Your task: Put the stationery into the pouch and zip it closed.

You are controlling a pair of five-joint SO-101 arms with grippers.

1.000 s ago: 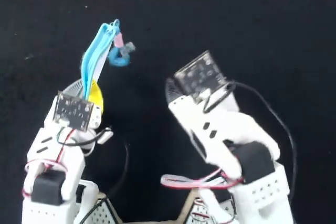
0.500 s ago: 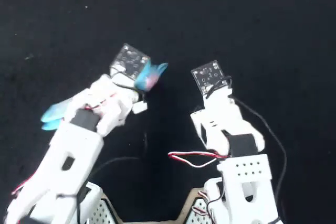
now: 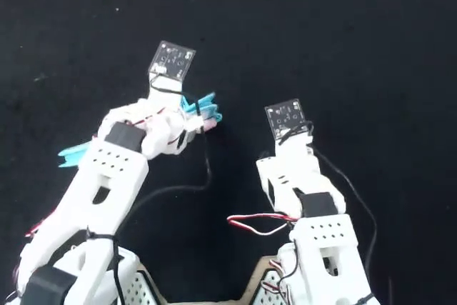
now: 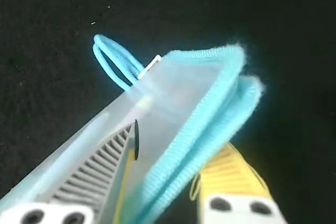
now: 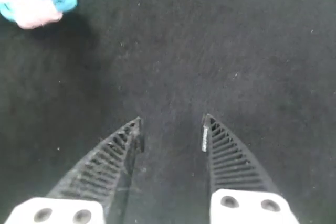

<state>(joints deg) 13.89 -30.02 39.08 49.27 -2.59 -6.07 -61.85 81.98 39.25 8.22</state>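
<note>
**Pouch [image 3: 203,110] moved to mid-frame, being let go by my left gripper [image 4: 178,145].**
High view: my left arm has swung the pouch from upper left to centre. Left wrist: my gripper is letting go of its blue-edged end. Right wrist: my right gripper [image 5: 172,127] is spread wide above the tabletop [image 5: 252,35], with the pouch corner at upper left. I judge the zipping not yet begun.

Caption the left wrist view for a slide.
Left gripper letting go of the translucent, blue-trimmed pouch, its blue loop sticking out against the black table.

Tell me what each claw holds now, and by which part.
The left claw is letting go of the translucent plastic pouch with blue fabric trim, at its flat body beside the blue trimmed edge. The right claw is open and empty.
</note>
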